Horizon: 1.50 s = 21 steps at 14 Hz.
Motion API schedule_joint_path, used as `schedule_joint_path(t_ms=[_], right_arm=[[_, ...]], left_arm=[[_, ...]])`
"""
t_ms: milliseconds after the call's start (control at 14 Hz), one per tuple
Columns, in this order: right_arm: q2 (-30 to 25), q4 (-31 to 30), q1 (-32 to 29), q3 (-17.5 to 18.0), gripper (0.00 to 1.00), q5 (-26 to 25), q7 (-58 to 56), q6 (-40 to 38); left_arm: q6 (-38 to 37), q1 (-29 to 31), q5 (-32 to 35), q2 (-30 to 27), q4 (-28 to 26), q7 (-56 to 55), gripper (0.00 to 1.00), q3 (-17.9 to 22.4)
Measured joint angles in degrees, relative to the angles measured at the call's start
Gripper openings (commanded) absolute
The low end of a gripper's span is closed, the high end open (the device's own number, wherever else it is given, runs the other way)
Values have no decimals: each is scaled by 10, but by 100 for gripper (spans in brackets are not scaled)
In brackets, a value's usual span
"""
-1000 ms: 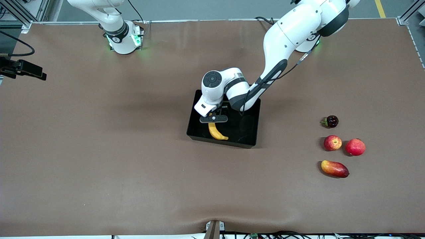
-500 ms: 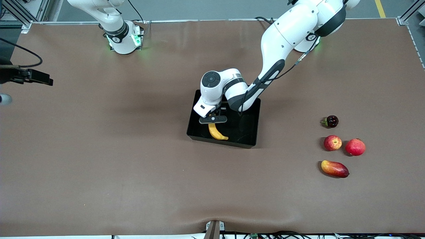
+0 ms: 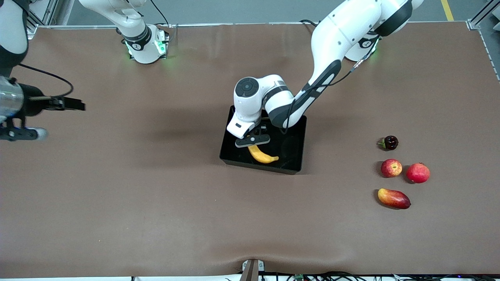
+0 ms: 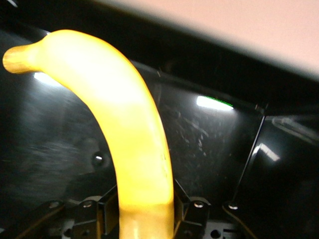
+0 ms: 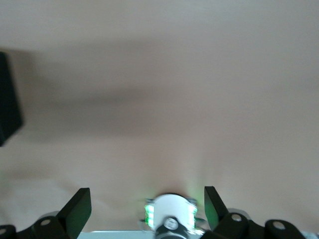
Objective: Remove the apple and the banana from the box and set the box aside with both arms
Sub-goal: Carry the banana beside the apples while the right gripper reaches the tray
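The yellow banana (image 3: pixel 264 156) is inside the black box (image 3: pixel 299 158) in the middle of the table. My left gripper (image 3: pixel 253 141) reaches down into the box and is shut on one end of the banana. In the left wrist view the banana (image 4: pixel 134 134) curves away from between the fingers (image 4: pixel 106 213) over the box's glossy floor (image 4: pixel 214 149). The streaked red apple (image 3: pixel 391 168) lies on the table toward the left arm's end. My right gripper (image 3: pixel 21 133) hangs open and holds nothing, over the table at the right arm's end.
Beside the apple sit a plain red round fruit (image 3: pixel 418 173), a red-yellow mango (image 3: pixel 393 198) nearer the front camera, and a small dark fruit (image 3: pixel 390 143). The right wrist view shows bare table, the box's corner (image 5: pixel 8 99) and the right arm's base (image 5: pixel 171 218).
My left gripper has shut on the banana, whose free end has swung toward the left arm's end. The right arm has come farther in over the table.
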Motion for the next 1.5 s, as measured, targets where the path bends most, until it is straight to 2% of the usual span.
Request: schedule_joint_path(t_ms=[214,429,643,929,1214,1429,1500], right_arm=[[10,-30,18,1,100,44,4,47],[21,-55,89,4,100,54,111,111],[30,-80,175,6,100,54,205,180],[67,-95,235,6,100,54,282,251],[123,-110,294,6,100,54,313,359],[157,-150,325,6,100,54,316,464],[167,-159,335,5,96,53,321,483]], left_arm=[[-62,1,-21,-55,15,-2,0,-5],[-113,24,-43,-120,18,16,0,-5],[-160,91,-91,-176,18,126,0,-4],[-216,192,-118,-205,5,280,0,-4],[-207,275,-119,-211,-59,468,0,-5],[-149,328,-119,-213,-132,594,0,-5],[-116,346,-119,-214,-161,621,0,-5]])
